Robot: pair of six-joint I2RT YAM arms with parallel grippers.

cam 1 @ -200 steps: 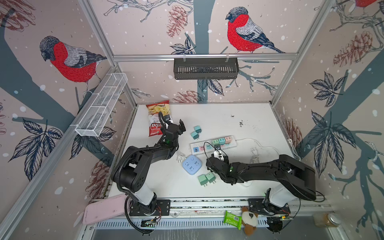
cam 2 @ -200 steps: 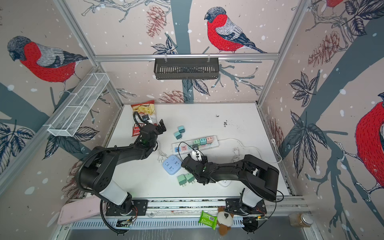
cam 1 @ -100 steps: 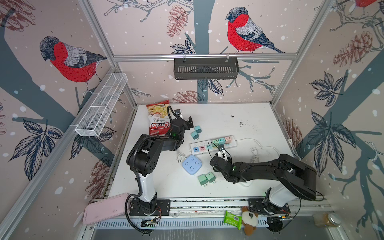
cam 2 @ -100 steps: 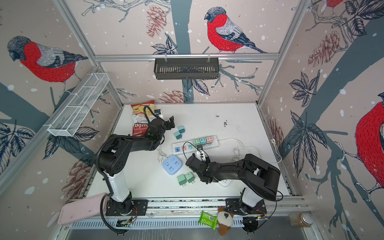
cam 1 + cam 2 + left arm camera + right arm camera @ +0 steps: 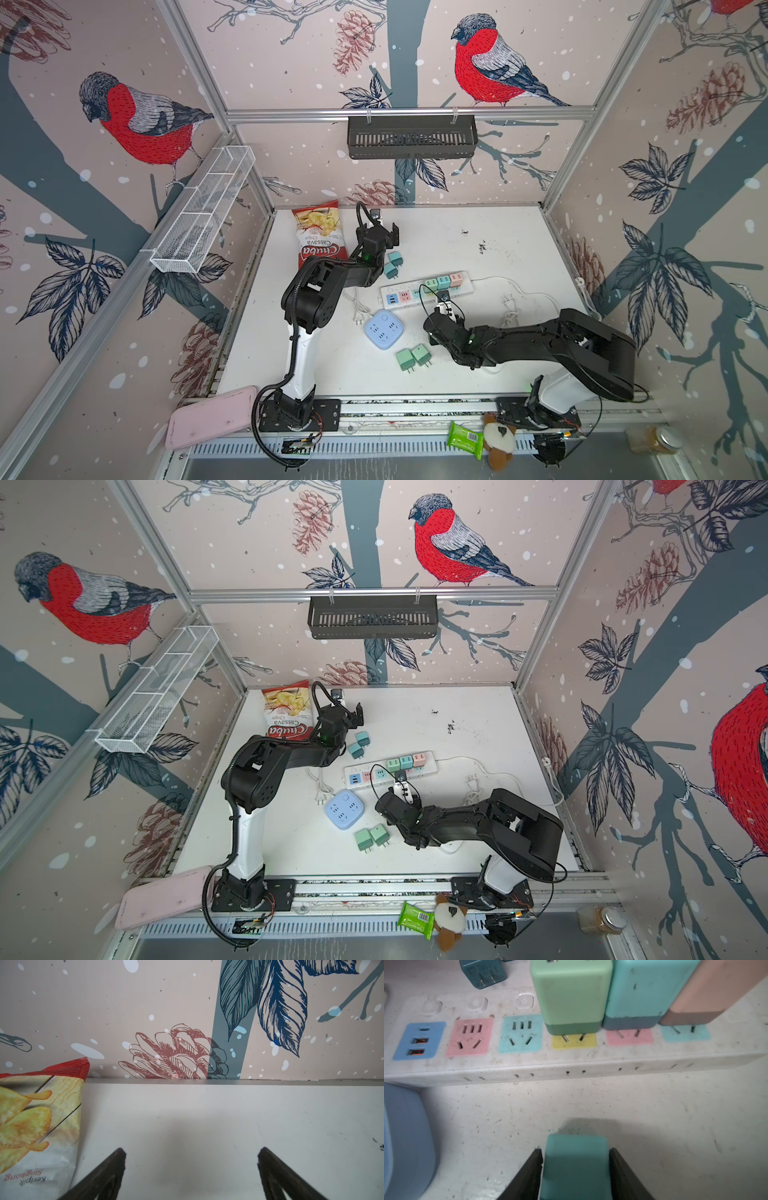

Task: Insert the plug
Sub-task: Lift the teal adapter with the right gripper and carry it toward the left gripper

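In the right wrist view a teal plug point(image 5: 576, 1159) sits between the two black fingers of my right gripper point(image 5: 575, 1150), which is closing on it just above the table. Ahead of it lies the white power strip point(image 5: 571, 1061) with a green point(image 5: 571, 995), a teal point(image 5: 645, 991) and a pink plug point(image 5: 708, 991) standing in it. The strip's pink socket point(image 5: 469, 1036) and teal socket point(image 5: 520, 1033) are free. In both top views my right gripper point(image 5: 446, 309) is just in front of the strip point(image 5: 428, 287). My left gripper point(image 5: 384, 233) is open and holds nothing, near the back.
A chips bag point(image 5: 318, 237) lies at the back left beside the left gripper. Two teal plugs point(image 5: 392, 265) lie behind the strip, and two green plugs point(image 5: 413, 356) lie near the front. A blue socket cube point(image 5: 383, 330) and white cables point(image 5: 509, 309) flank the right gripper.
My right gripper is closing on the teal plug. The left arm has swung from beside the strip toward the back wall, still open.
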